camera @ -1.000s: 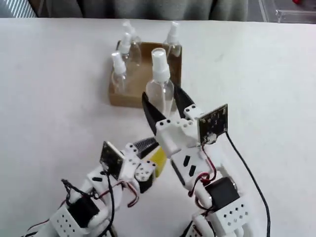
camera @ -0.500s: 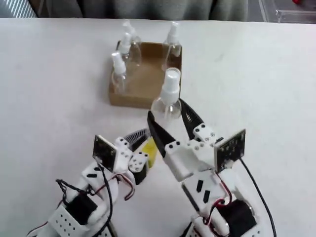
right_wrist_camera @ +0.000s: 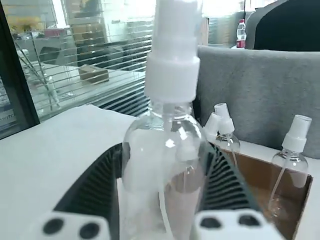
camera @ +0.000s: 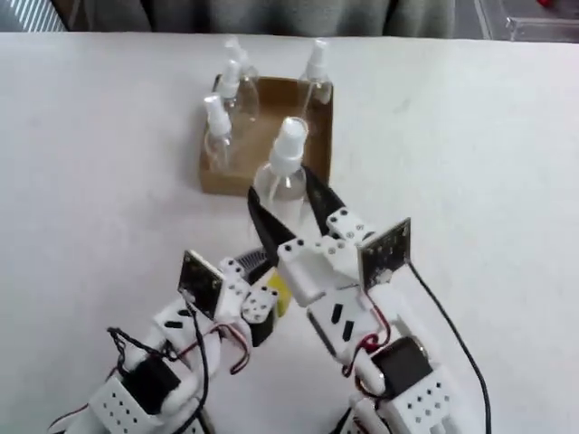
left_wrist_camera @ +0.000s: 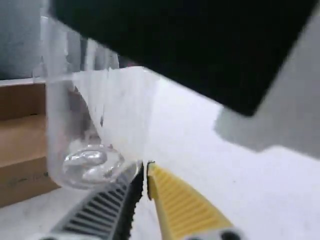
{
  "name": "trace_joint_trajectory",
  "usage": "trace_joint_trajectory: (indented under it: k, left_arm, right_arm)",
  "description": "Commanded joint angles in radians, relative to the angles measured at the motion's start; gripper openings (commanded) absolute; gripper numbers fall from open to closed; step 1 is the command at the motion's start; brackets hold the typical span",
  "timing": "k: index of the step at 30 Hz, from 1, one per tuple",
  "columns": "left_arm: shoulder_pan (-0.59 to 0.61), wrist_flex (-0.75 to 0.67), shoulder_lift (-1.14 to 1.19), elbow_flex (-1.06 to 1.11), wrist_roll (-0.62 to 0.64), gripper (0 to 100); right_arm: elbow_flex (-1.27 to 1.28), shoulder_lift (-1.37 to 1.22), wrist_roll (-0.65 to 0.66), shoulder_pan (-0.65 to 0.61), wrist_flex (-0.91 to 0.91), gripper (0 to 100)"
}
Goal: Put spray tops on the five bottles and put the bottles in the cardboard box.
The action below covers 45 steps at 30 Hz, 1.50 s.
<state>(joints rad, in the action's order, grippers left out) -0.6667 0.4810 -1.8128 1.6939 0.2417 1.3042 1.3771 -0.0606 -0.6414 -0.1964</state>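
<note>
Four bottles (camera: 218, 136): upright in cardboard box (camera: 268, 131).
Fifth bottle (camera: 285, 176): vertical, spray top (camera: 290, 143) up, at box's near wall.
Right gripper (camera: 288, 206): clamped on its body.
Left gripper (left_wrist_camera: 145, 172): closed, empty, beside it.

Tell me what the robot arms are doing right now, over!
Right gripper shut on the capped bottle, upright at the cardboard box near edge. Left gripper shut, empty, low beside it. Four bottles in the box. Nothing blocking.
</note>
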Motion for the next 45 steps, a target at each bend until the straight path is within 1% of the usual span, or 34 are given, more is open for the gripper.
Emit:
trace_joint_trajectory:
  k: [1,3,6,13,16,19,24,28,30,32,35,37,39,42,45]
  left_arm:
    - [-0.018,-0.002,-0.015,-0.002,0.003,2]
    - [-0.001,-0.002,-0.015,-0.002,0.005,2]
    - [0.042,-0.003,-0.015,-0.002,0.005,2]
    - [0.045,0.006,-0.015,-0.002,0.005,2]
    - [0.047,0.006,-0.013,-0.002,0.003,2]
    - [0.045,0.005,-0.013,-0.002,0.003,2]
    - [0.048,0.011,-0.013,-0.002,-0.002,2]
    - [0.058,0.120,-0.013,-0.002,-0.003,2]
    - [0.096,0.180,-0.013,-0.009,-0.003,2]
    - [0.173,0.230,-0.013,-0.020,-0.003,2]
    - [0.358,0.308,-0.013,-0.037,-0.003,2]
    - [0.490,0.318,-0.013,-0.035,-0.012,2]
    - [0.582,0.318,-0.013,-0.035,-0.064,2]
    - [0.661,0.325,-0.013,-0.032,-0.118,2]
    - [0.697,0.330,-0.012,0.000,-0.121,2]
  right_arm:
    - [-0.002,-0.073,-0.003,-0.016,0.031,1.5]
    - [-0.002,-0.059,-0.005,-0.022,-0.018,1.5]
    - [-0.005,0.019,-0.002,-0.053,-0.147,1.5]
    - [-0.005,0.222,0.003,-0.051,-0.381,1.5]
    - [-0.005,0.282,0.005,-0.051,-0.450,1.4]
    - [-0.003,0.294,0.038,-0.050,-0.453,1.4]
    - [0.000,0.219,0.052,-0.022,-0.323,1.4]
    - [-0.005,0.079,0.052,0.050,-0.157,1.4]
    - [-0.005,-0.005,0.052,0.087,-0.068,1.4]
    - [-0.017,-0.096,0.049,0.114,0.001,1.4]
    - [-0.058,-0.222,0.044,0.160,0.070,1.4]
    - [-0.084,-0.294,0.044,0.191,0.114,1.4]
    - [-0.109,-0.360,0.044,0.219,0.165,1.4]
    - [-0.146,-0.452,0.044,0.257,0.232,1.4]
    - [-0.187,-0.542,0.044,0.283,0.288,1.4]
